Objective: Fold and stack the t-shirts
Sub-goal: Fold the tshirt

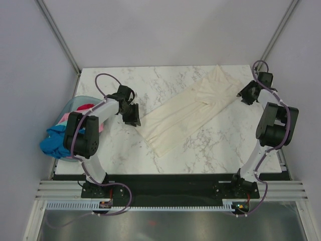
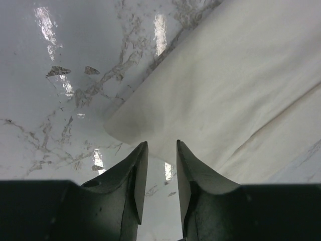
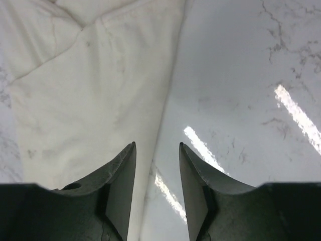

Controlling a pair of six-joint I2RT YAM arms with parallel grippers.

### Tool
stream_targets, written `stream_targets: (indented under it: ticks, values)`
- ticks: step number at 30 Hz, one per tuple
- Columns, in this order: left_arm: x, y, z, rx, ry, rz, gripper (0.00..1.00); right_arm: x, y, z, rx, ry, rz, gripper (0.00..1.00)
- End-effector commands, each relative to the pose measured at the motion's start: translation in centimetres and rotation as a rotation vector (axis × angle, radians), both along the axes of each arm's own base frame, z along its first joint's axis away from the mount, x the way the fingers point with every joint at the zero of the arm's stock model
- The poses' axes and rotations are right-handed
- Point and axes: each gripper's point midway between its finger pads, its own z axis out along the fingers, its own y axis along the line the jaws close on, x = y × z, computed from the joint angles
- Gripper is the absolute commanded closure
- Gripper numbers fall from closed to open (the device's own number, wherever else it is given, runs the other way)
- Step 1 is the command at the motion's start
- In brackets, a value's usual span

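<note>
Progress: early. The cream-white t-shirt [image 1: 193, 113] looks folded lengthwise into a long band, but it is not yet a compact packet, and no stack shows on the desk [image 1: 125, 150].
Left to do: by the look of things, the cross folds on this shirt, then the other t-shirts [image 1: 55, 143] heaped in the basket [image 1: 75, 103] at the left edge (bright blue, pink, a trace of red), all of them crumpled.
Cream-white t-shirt: lies flat and diagonal across the middle of the desk, near-left to far-right. The cloth is soft and lightly creased, with a seam showing.
Left end effector [image 1: 134, 119]: fingers apart, nothing between them, hovering just off the shirt's near-left corner.
Right end effector [image 1: 243, 96]: fingers parted and empty, at the far-right end, straddling the cloth's edge.
</note>
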Motion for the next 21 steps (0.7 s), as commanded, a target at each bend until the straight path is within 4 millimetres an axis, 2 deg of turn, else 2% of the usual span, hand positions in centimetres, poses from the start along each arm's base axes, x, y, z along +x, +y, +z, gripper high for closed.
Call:
stream_targets:
  ticks: [1, 2, 6, 7, 10, 13, 18, 21]
  values:
    - [1.5, 0.5, 0.7, 0.047, -0.053, -0.052, 0.63, -1.4, 2.3, 5.4, 0.051, -0.098, 0.055, 0.52]
    - [1.8, 0.6, 1.0, 0.055, -0.065, -0.05, 0.62, -2.3, 2.9, 5.0, 0.064, -0.086, 0.062, 0.51]
    - [2.7, 1.8, 1.4, 0.126, -0.1, -0.036, 0.61, -4.7, 4.2, 6.6, 0.064, -0.113, 0.1, 0.5]
    - [2.6, 1.9, 0.9, 0.134, -0.088, -0.037, 0.61, -5.1, 4.3, 7.7, 0.055, -0.138, 0.107, 0.49]
    - [2.2, 2.5, -0.3, 0.168, -0.06, -0.053, 0.6, -6.7, 5.0, 8.1, 0.047, -0.136, 0.133, 0.47]
    - [2.1, 2.8, -1.0, 0.192, -0.05, -0.069, 0.6, -7.3, 5.4, 9.0, 0.048, -0.155, 0.149, 0.45]
    - [1.9, 2.9, -2.4, 0.197, -0.011, -0.078, 0.6, -7.0, 5.9, 10.2, 0.075, -0.186, 0.163, 0.42]
    - [1.2, 2.9, -2.9, 0.2, 0.022, -0.071, 0.72, -7.2, 6.0, 10.8, 0.068, -0.2, 0.17, 0.41]
